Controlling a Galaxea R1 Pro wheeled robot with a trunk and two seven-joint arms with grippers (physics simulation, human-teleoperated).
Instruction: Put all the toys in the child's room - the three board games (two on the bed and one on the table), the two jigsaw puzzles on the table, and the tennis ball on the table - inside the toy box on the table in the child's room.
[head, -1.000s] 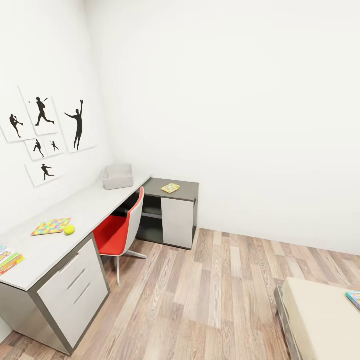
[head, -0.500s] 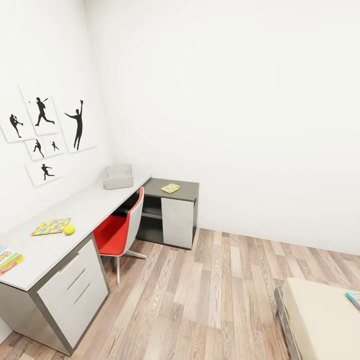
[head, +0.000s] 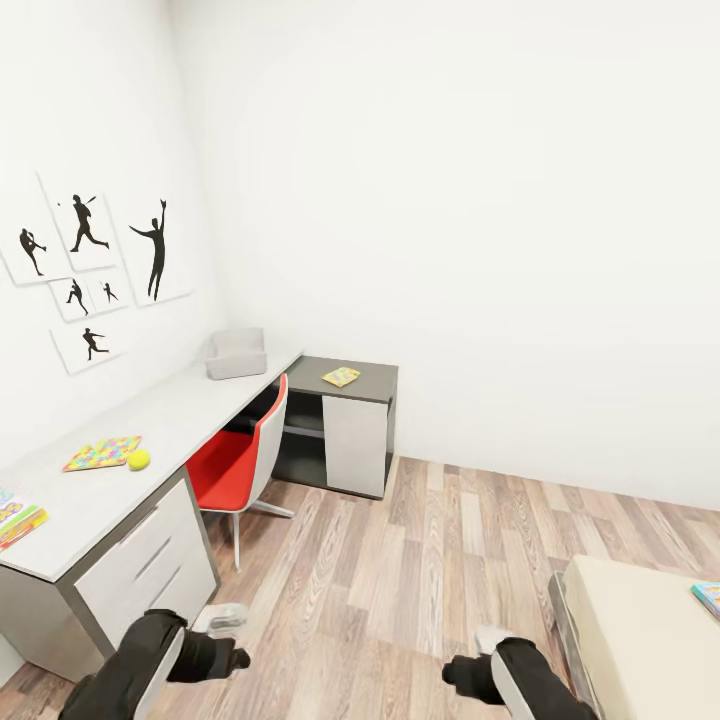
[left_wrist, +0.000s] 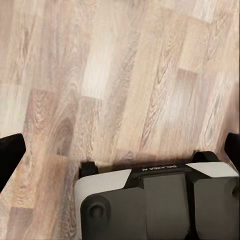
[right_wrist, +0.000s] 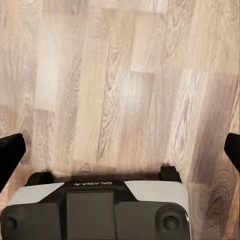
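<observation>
The table (head: 180, 415) runs along the left wall. The light grey toy box (head: 236, 355) stands at its far end. A jigsaw puzzle (head: 103, 452) lies nearer, with the tennis ball (head: 139, 459) touching its right corner. Another colourful flat board (head: 15, 520) is cut off by the picture's left edge. A yellow-green jigsaw puzzle (head: 341, 376) rests on the dark corner section. At the lower right is the bed (head: 640, 640), with a blue board game (head: 708, 598) on it. My left gripper (left_wrist: 120, 150) and right gripper (right_wrist: 120, 150) hang open and empty over the wood floor.
A red swivel chair (head: 240, 465) is tucked under the table's middle. White drawers (head: 150, 570) front the near end. My left arm (head: 160, 660) and right arm (head: 515, 675) show at the bottom. Wood-plank floor (head: 420, 580) lies between table and bed.
Both arms have risen into the bottom of the head view. The room and the toys have not moved.
</observation>
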